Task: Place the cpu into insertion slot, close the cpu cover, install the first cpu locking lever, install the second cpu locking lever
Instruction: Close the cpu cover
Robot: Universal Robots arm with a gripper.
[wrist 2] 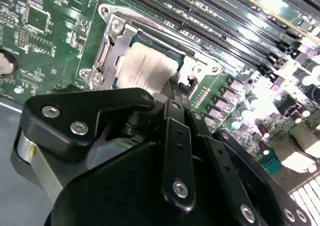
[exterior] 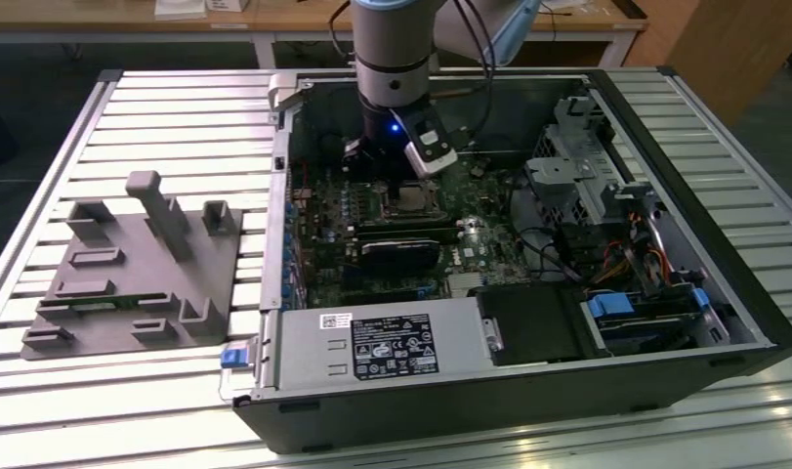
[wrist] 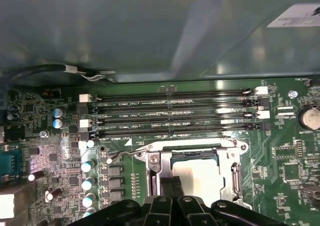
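The cpu (wrist 2: 142, 66) lies flat in the insertion slot (exterior: 409, 202) of the green motherboard, pale metal top up. The silvery cpu cover (wrist 2: 111, 49) lies down around it, and the chip shows through the cover's window in both wrist views (wrist: 200, 173). A thin wire lever (wrist: 122, 155) sticks out from one socket corner. My gripper (wrist: 172, 187) hangs just above the socket's edge, its two black fingers pressed together with nothing visible between them. In the second wrist view the gripper (wrist 2: 174, 89) ends at the chip's border.
Long black memory slots (wrist: 170, 116) run beside the socket. In the open case stand a labelled power supply (exterior: 376, 344), a drive cage (exterior: 591, 186) and a black card (exterior: 402, 240). A grey fixture plate (exterior: 135, 278) lies on the slatted table at the exterior view's left.
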